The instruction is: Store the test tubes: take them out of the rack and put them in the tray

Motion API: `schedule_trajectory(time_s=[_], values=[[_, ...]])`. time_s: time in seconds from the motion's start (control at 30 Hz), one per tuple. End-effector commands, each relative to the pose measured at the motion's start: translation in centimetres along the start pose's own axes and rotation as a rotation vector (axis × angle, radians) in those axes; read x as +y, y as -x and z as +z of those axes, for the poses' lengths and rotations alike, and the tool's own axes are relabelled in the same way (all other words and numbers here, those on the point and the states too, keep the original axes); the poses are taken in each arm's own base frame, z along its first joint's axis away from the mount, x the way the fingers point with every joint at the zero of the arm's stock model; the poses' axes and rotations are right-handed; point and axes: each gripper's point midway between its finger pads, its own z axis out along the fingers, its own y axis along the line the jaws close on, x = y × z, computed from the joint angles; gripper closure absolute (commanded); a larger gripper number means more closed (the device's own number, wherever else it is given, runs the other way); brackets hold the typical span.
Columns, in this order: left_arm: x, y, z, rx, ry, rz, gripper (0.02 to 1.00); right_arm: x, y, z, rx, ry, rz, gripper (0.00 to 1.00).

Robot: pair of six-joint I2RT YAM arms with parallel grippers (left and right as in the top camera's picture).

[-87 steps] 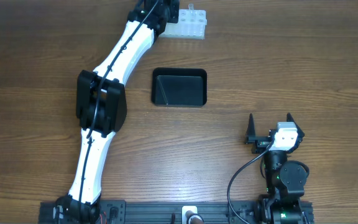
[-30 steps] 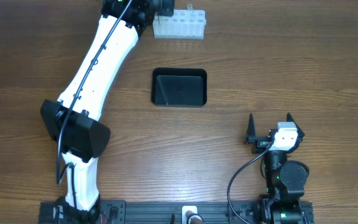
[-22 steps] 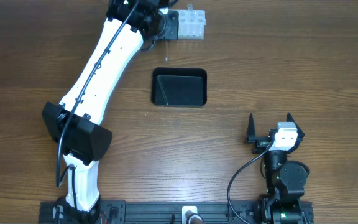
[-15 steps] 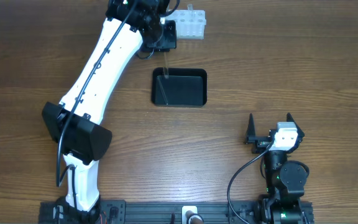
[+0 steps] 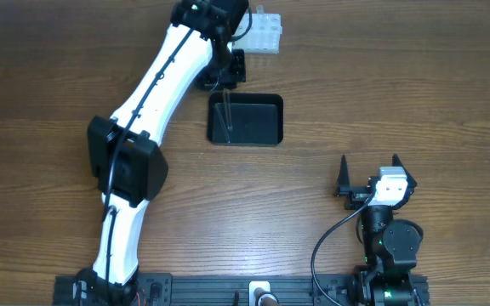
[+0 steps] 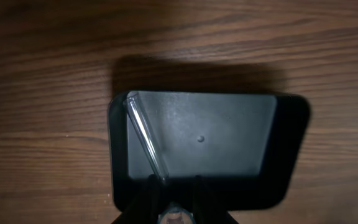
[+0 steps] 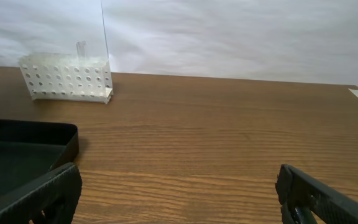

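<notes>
A clear test tube (image 5: 226,117) hangs from my left gripper (image 5: 225,82), which is shut on its upper end. The tube's lower part reaches into the black tray (image 5: 266,136) along its left wall. In the left wrist view another test tube (image 6: 145,138) lies slanting in the tray (image 6: 288,155). The white rack (image 5: 262,36) stands at the table's far edge, with one tube (image 5: 262,12) sticking up from it. My right gripper (image 5: 369,172) rests open near its base, well apart from the tray.
The right wrist view shows the rack (image 7: 67,78) far off, one tube (image 7: 81,48) standing in it, and a corner of the tray (image 7: 36,140). Bare wooden table surrounds the tray on all sides.
My left gripper drew a test tube from the rack, carried it toward me, and now holds it lower, dipping into the tray's left side. The right arm has not moved.
</notes>
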Motion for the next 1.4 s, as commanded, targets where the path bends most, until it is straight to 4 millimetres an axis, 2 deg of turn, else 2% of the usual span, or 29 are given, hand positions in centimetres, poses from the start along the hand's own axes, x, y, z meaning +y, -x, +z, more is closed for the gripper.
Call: schedule_trajectory(time_s=[0.03, 0.4, 0.8, 1.4], values=[[0.3, 0.2, 1.8, 0.030, 0.006, -0.025, 0.978, 0.0, -0.1, 0.0, 0.000, 0.005, 0.007, 0.007], [0.5, -0.5, 5.7, 0.119, 0.003, -0.042, 0.978, 0.0, -0.1, 0.0, 0.000, 0.005, 0.007, 0.009], [0.6, -0.6, 8.3, 0.160, -0.002, -0.053, 0.978, 0.0, -0.1, 0.0, 0.000, 0.005, 0.007, 0.009], [0.9, 0.0, 10.3, 0.159, -0.002, -0.059, 0.956, 0.0, -0.1, 0.0, 0.000, 0.005, 0.007, 0.007]])
